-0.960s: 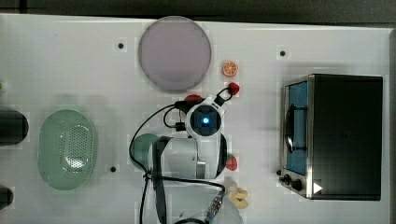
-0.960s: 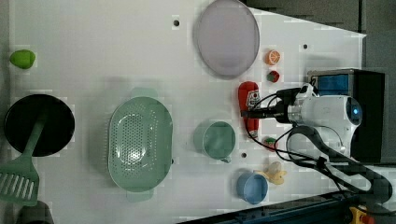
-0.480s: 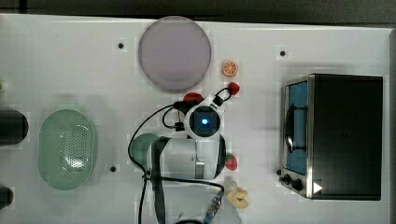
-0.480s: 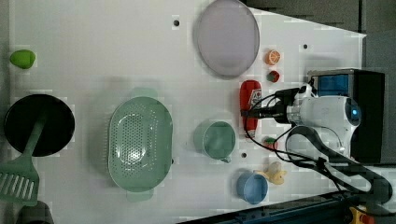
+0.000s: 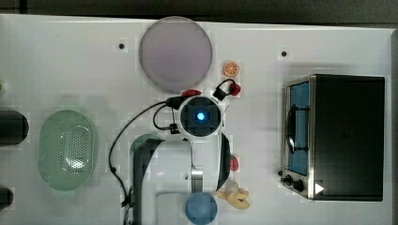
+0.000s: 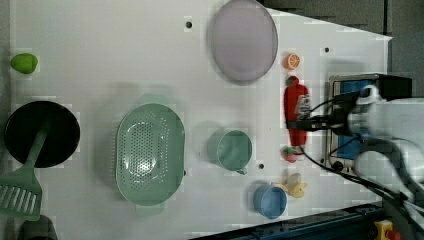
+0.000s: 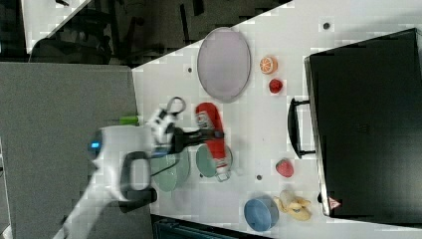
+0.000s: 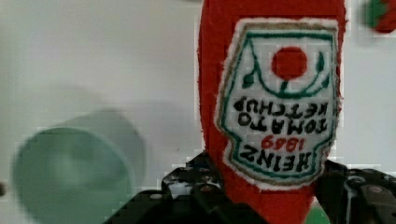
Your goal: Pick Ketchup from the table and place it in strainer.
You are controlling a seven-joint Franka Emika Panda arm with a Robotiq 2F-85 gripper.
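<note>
One gripper (image 6: 301, 123) in the left view is clamped across the middle of the ketchup (image 6: 296, 102), a soft red bottle shape near the tabletop's oven-side edge, well apart from the perforated mint strainer (image 6: 150, 152). Right view: ketchup (image 7: 213, 133) hangs beside the smooth green mug (image 7: 208, 160), so a low carry could clip its rim. Wrist view: the stitched fabric label suggests a squashy body that may sag or slip from the fingers (image 8: 196, 186).

- 1 bright-red ketchup bottle (image 6: 296, 106)
- 1 mint-green perforated oval strainer (image 6: 150, 153)
- 1 green mug (image 6: 230, 149)
- 2 red strawberries (image 7: 275, 85) (image 7: 284, 167)
- 1 blue bowl (image 6: 269, 201)
</note>
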